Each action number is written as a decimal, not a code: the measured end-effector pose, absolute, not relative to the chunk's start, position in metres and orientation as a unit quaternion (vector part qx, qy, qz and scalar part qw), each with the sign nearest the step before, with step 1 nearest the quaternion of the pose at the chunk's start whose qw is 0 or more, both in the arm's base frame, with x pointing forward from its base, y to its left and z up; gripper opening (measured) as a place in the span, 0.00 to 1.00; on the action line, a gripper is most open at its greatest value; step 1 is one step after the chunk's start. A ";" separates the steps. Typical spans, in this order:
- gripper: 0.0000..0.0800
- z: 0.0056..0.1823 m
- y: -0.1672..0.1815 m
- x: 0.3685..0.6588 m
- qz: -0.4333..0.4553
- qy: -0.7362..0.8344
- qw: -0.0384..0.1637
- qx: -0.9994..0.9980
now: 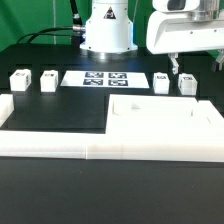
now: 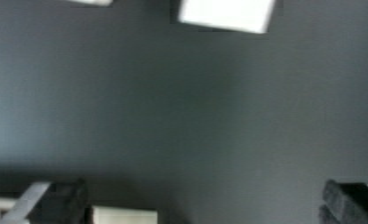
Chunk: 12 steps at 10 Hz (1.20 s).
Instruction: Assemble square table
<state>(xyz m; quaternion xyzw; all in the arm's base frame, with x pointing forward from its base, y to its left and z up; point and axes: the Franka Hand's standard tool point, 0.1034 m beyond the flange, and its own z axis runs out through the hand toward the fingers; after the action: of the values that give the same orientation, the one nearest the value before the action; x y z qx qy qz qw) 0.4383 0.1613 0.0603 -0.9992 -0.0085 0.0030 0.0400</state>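
Observation:
The square tabletop (image 1: 165, 120) is a thick white slab lying flat at the exterior view's right, inside the border wall. Four short white tagged legs stand in a row behind it: two on the left (image 1: 19, 80) (image 1: 47, 79) and two on the right (image 1: 162, 82) (image 1: 186, 84). My gripper (image 1: 176, 66) hangs above the two right legs, clear of them. In the wrist view the gripper (image 2: 202, 205) is open and empty. A white piece (image 2: 131, 214) shows just inside one finger (image 2: 48, 200), and another white piece (image 2: 225, 12) lies further off.
The marker board (image 1: 105, 78) lies flat between the two leg pairs. A long low white border wall (image 1: 100, 150) runs along the front and up the left side. The robot base (image 1: 108, 30) stands behind the marker board.

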 end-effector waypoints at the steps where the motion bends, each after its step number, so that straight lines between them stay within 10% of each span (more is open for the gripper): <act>1: 0.81 0.055 0.161 0.437 0.009 0.022 0.045 -0.999; 6: 0.81 0.047 0.163 0.433 0.022 0.033 0.045 -0.998; 12: 0.81 0.048 0.170 0.401 0.266 0.033 0.020 -0.963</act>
<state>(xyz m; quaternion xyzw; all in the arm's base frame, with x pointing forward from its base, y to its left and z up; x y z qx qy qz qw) 0.4007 0.1698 0.0479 -0.9631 0.0331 0.2664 0.0199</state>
